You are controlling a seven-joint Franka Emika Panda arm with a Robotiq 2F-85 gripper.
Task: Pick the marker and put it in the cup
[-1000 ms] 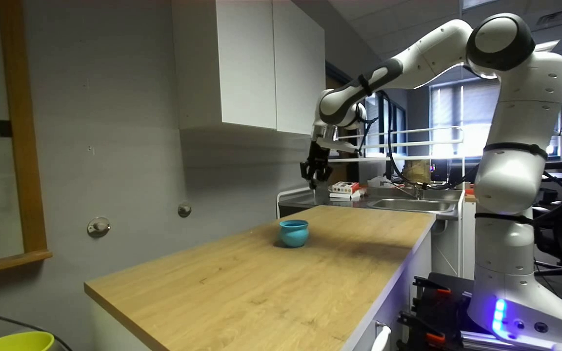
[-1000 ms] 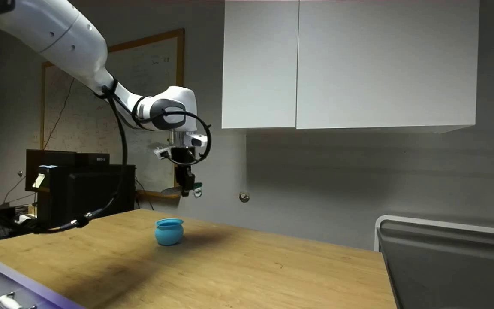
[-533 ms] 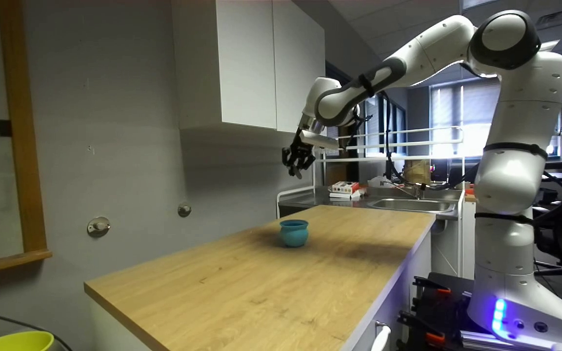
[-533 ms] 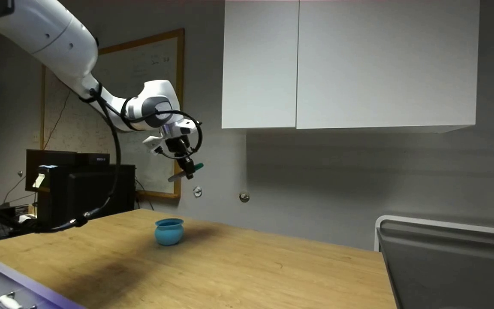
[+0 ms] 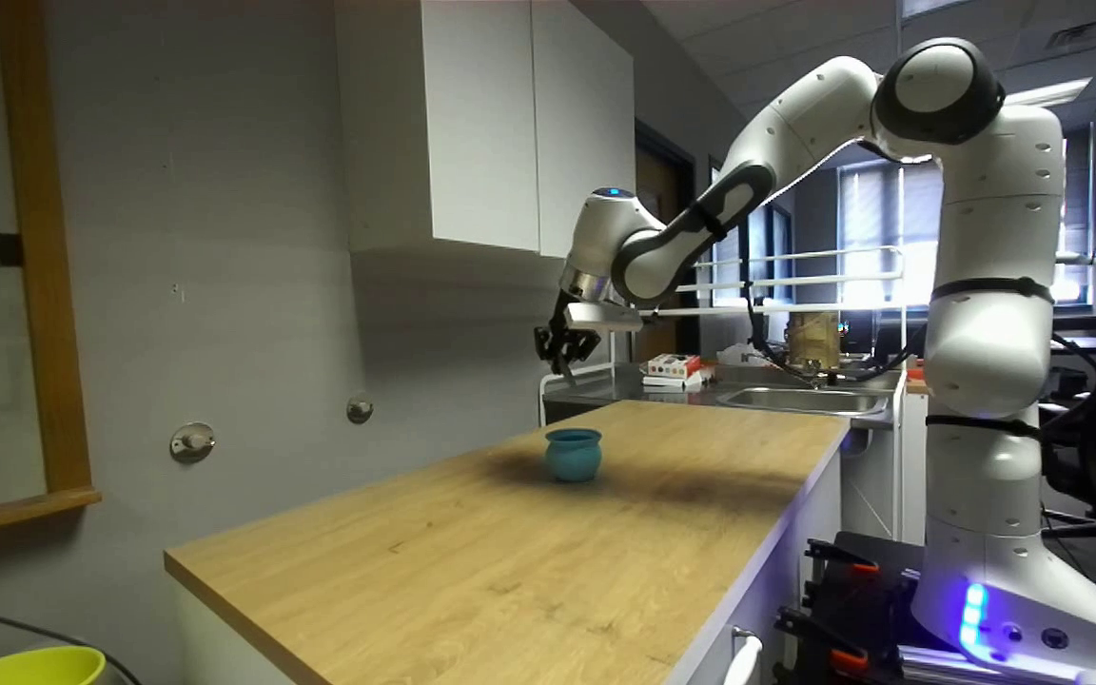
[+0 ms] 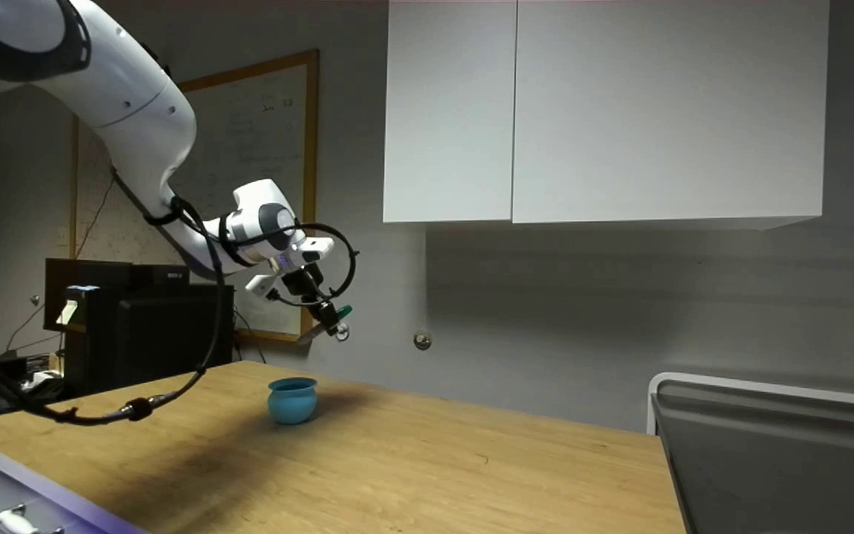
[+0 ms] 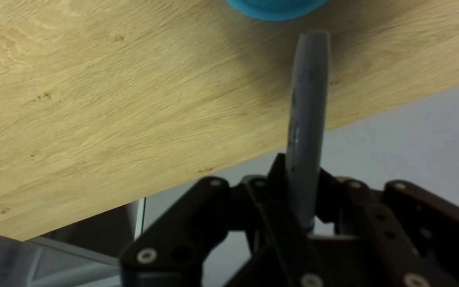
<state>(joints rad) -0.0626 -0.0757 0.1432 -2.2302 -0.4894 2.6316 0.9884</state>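
The cup (image 5: pixel 573 459), squat, round and teal-blue, stands upright on the wooden counter in both exterior views (image 6: pixel 292 403). Its rim (image 7: pixel 277 11) shows at the top edge of the wrist view. My gripper (image 6: pixel 329 320) is shut on the marker, well above the counter and higher than the cup. The marker has a grey body (image 7: pixel 309 95) and a green end (image 6: pixel 345 311). It sticks out on both sides of the fingers and is tilted, grey end lower. In an exterior view the gripper (image 5: pixel 565 350) hangs above the cup, near the wall; the marker is hard to make out there.
A white wall cabinet (image 5: pixel 486 124) hangs above the counter (image 5: pixel 472 552) near the arm. The wall runs along the counter's back edge. A sink (image 5: pixel 800 400) and small boxes (image 5: pixel 674 369) lie beyond its far end. Black monitors (image 6: pixel 167 334) stand beyond the counter.
My gripper has tilted and shifted toward the wall, rising first and then coming down again. The marker has moved with it and gone from nearly level to tilted. The cup has not moved.
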